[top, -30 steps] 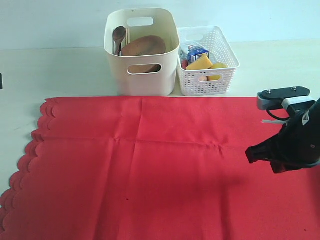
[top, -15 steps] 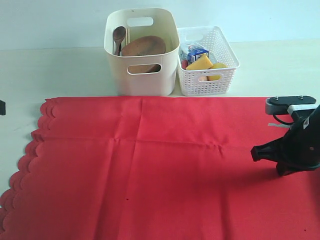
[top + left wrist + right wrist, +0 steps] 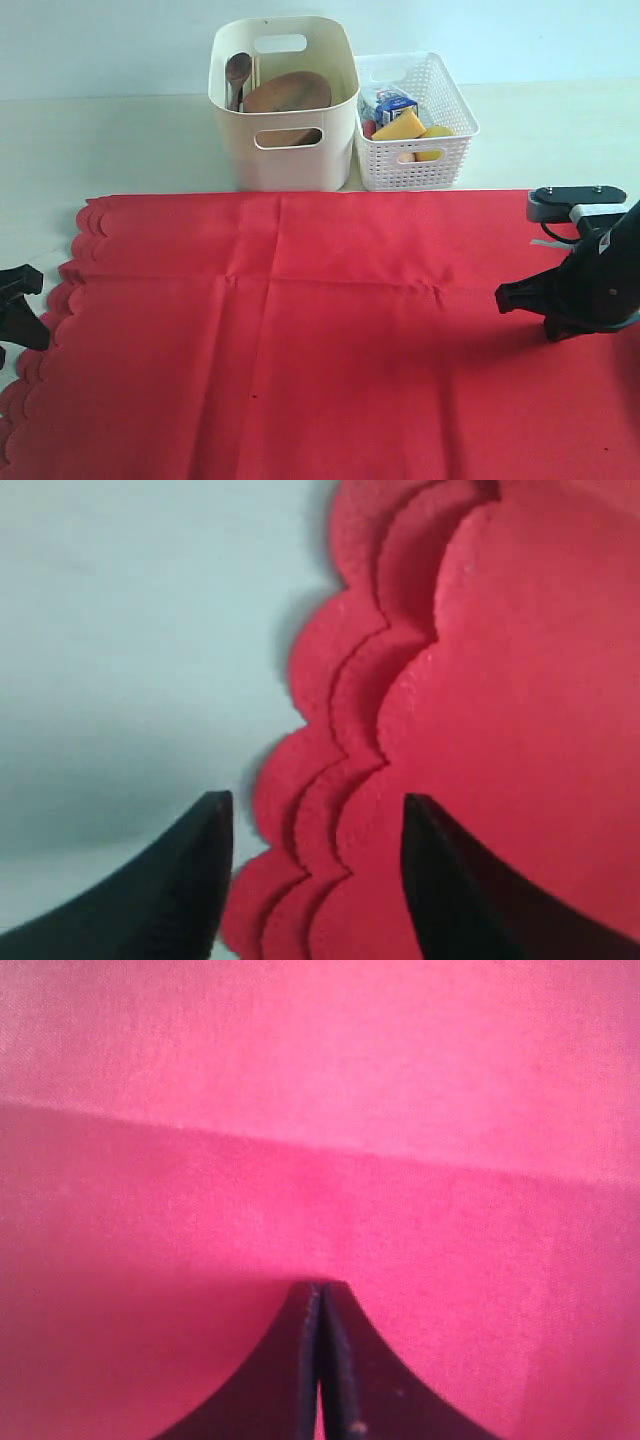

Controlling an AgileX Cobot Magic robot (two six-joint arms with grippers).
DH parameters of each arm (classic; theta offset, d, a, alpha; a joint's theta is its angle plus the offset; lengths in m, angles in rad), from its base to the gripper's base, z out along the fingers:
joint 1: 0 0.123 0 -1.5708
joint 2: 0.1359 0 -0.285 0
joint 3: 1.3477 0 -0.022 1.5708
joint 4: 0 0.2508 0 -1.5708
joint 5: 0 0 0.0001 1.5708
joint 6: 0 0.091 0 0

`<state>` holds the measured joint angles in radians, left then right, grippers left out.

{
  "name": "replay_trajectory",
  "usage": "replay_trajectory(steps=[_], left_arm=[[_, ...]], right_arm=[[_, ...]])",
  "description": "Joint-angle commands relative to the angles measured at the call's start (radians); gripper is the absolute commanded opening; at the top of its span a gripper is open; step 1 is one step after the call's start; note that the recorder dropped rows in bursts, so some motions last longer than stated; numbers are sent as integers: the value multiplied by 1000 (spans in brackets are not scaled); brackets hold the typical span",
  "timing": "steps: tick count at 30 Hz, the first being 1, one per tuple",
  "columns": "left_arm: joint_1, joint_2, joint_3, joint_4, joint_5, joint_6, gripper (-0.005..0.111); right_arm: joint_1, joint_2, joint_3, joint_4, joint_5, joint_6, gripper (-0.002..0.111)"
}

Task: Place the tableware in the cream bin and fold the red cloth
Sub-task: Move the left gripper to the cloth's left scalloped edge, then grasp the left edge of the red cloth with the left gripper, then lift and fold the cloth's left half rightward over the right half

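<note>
The red cloth lies spread flat over the table's front, its scalloped edge to the left. Behind it stands the cream bin, holding a brown plate, a dark wooden spoon and chopsticks. My left gripper is open at the scalloped edge. In the left wrist view, that gripper straddles overlapping scalloped layers of cloth. At the right, above the cloth, my right gripper is shut. The right wrist view shows its tips pressed together over red fabric, with nothing visibly between them.
A white lattice basket stands right of the bin with a cheese wedge, a milk carton and a lemon. Pale tabletop shows behind and left of the cloth.
My left gripper has come into view at the cloth's left edge and has opened. The right gripper, still shut, shifted slightly over the cloth.
</note>
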<state>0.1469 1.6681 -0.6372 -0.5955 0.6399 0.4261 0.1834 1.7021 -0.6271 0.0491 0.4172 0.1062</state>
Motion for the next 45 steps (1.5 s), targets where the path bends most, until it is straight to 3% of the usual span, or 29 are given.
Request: replay_trajectory(steps=[1, 10, 17, 19, 21, 22, 23, 24, 27, 35, 45], left_arm=[[5, 39, -41, -28, 1, 49, 56], [5, 143, -78, -161, 70, 198, 55], [2, 225, -78, -288, 205, 349, 53], [-1, 232, -78, -319, 232, 389, 46], [-19, 235, -89, -342, 262, 413, 28], [-40, 235, -109, -342, 275, 413, 12], [-50, 235, -119, -342, 283, 413, 6], [-82, 235, -145, -354, 315, 413, 0], [-161, 235, -205, -388, 391, 397, 0], [-507, 186, -550, -420, 554, 136, 0], [-687, 227, -902, -408, 581, -54, 0]], right_arm=[[-5, 33, 10, 1, -9, -2, 0], [-5, 32, 10, 1, -9, -9, 0], [-5, 32, 10, 1, -21, -13, 0], [-5, 32, 10, 1, -23, -17, 0], [-5, 32, 10, 1, -23, -17, 0], [-5, 32, 10, 1, -23, -17, 0], [-5, 32, 10, 1, -26, -17, 0], [-5, 32, 10, 1, -26, -17, 0], [-5, 32, 10, 1, -26, -17, 0], [3, 32, 10, 35, -26, -17, 0], [3, 32, 10, 170, -18, -120, 0]])
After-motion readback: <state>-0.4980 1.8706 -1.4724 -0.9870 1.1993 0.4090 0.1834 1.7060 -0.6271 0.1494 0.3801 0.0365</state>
